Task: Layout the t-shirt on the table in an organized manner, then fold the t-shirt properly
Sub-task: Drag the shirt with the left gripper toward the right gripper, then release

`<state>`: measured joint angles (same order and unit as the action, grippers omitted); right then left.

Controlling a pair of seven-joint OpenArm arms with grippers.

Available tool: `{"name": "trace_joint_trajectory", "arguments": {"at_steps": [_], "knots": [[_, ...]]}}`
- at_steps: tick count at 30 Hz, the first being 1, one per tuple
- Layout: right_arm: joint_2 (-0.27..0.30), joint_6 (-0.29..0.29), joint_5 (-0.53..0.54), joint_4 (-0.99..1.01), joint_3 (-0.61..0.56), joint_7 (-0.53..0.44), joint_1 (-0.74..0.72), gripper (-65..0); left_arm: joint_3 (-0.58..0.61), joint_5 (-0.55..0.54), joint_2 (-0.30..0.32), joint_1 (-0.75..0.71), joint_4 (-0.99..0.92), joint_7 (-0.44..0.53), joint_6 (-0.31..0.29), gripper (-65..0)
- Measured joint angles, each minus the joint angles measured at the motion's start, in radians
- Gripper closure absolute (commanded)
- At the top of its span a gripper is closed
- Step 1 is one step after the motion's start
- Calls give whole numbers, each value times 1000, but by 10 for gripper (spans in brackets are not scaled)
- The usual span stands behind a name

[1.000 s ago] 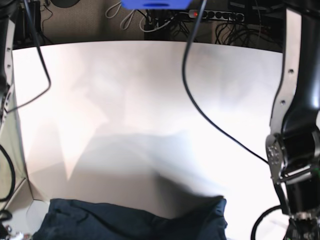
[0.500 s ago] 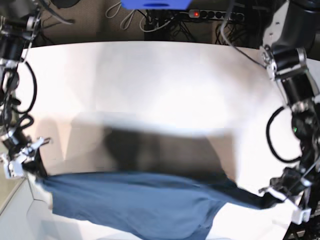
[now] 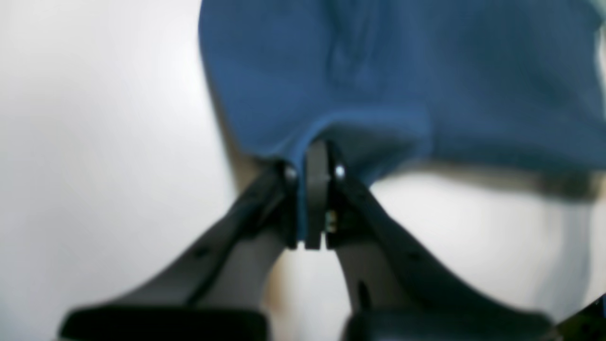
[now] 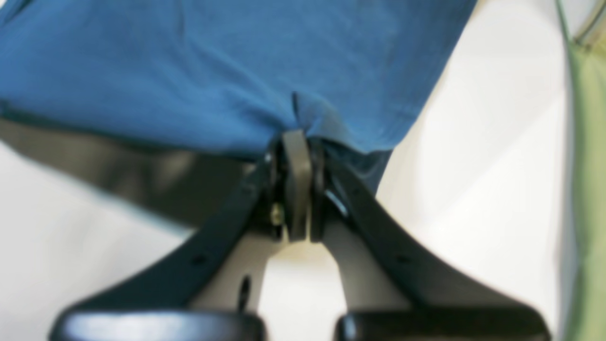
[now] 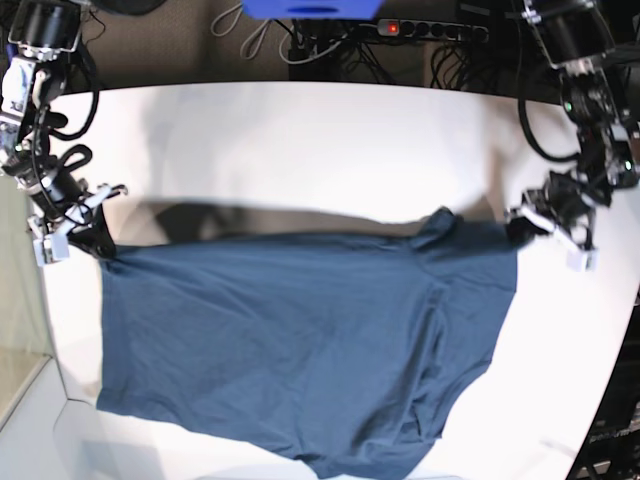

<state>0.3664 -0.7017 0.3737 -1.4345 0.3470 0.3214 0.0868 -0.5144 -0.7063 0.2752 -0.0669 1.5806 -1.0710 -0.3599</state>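
Observation:
The dark blue t-shirt [image 5: 290,340] is stretched across the white table [image 5: 300,150], its far edge pulled taut between my two grippers and the rest trailing toward the near edge. At the base view's right, my left gripper [image 5: 520,228] is shut on a bunched corner of that edge. The left wrist view shows this gripper [image 3: 315,161] pinching the t-shirt [image 3: 402,71] hem. On the base view's left, my right gripper [image 5: 98,242] is shut on the other corner. In the right wrist view this gripper [image 4: 296,142] clamps the t-shirt [image 4: 213,71]. The neck label does not show.
Beyond the table's far edge lie a power strip [image 5: 420,28] with a red light, tangled cables and a blue object [image 5: 310,8]. The table's left edge [image 5: 45,300] runs close to my right gripper. A pale green strip [image 4: 587,189] borders the right wrist view.
The shirt, bunched at the near edge a second ago, has been lowered and drawn farther onto the table. Both grippers have moved away from the near edge, holding its corners.

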Motion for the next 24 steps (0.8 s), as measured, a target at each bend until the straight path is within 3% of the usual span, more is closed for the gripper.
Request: {"name": "trace_joint_trajectory", "arguments": {"at_steps": [3, 7, 15, 17, 21, 24], "knots": [[6, 3, -7, 132, 0, -10, -42, 0, 5, -55, -27, -84, 73, -19, -3, -2], [55, 4, -10, 321, -7, -103, -127, 0, 44, -137, -18, -169, 209, 3, -3, -2], [155, 7, -11, 622, -13, -142, -369, -2, 220, -166, 8, -290, 404, -5, -6, -2], [181, 12, -60, 671, -59, -146, -422, -33, 264, -164, 18, -299, 404, -5, -4, -4], [169, 11, -172, 698, -87, -151, -485, -132, 346, -159, 47, -298, 404, -9, -3, -8], [163, 10, -207, 694, -84, -148, -478, -231, 352, -159, 55, -296, 404, -10, -3, -100]]}}
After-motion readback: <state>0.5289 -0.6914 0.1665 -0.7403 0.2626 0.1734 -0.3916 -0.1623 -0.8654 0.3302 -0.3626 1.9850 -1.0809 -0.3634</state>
